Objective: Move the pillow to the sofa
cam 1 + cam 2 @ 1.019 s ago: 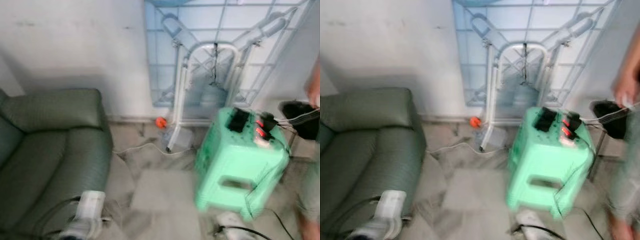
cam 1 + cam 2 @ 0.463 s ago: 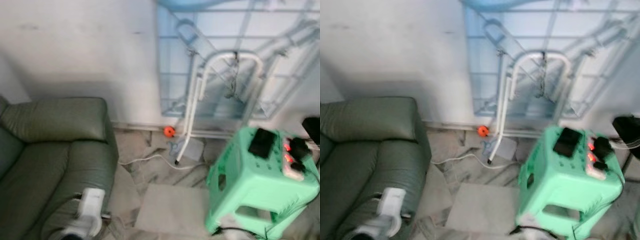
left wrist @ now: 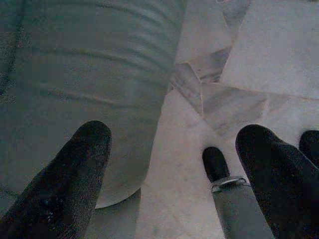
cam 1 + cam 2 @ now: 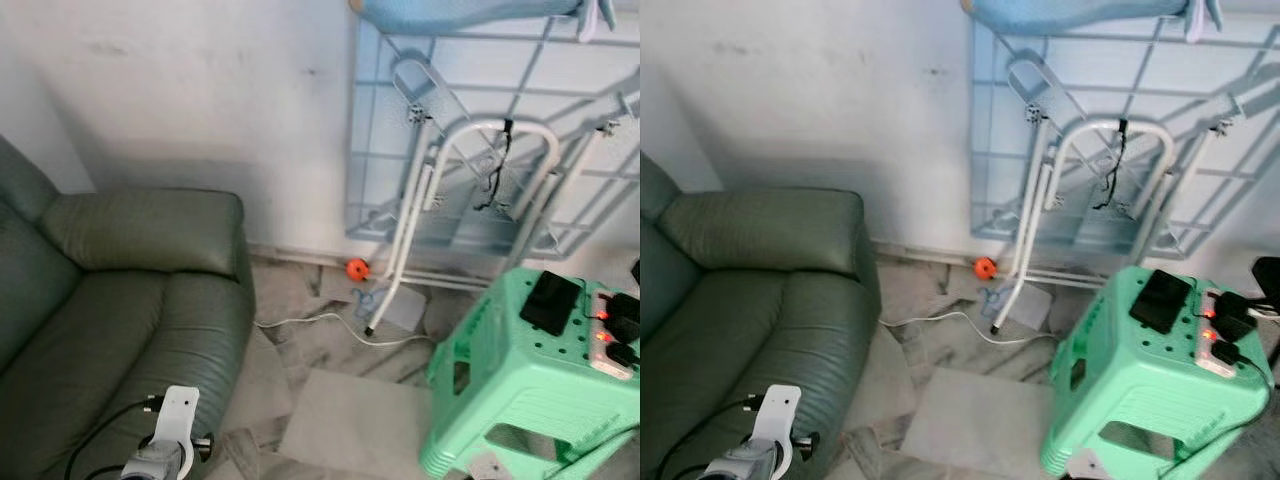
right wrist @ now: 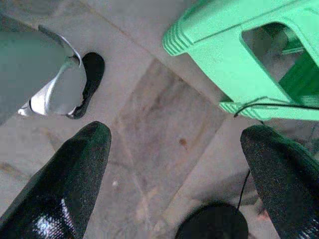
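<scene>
Meanwhile, pillow in sight ahead by wall; green sofa [image 4: 110,300] at robot's left, seat bare. Left claw [image 3: 174,164] and right claw [image 5: 174,169] both spread wide, empty, low over floor [image 4: 340,430]. Best head for pillow, skirt green stool [image 4: 540,380]

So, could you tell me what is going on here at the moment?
The robot stands facing a wall, with a green sofa on its left and a mint-green stool carrying power strips on its right. A blue pillow can be made out by the wall. Both arms hang low over the marble floor: the left gripper open beside the sofa's edge, the right gripper open near the stool, neither holding anything.
</scene>
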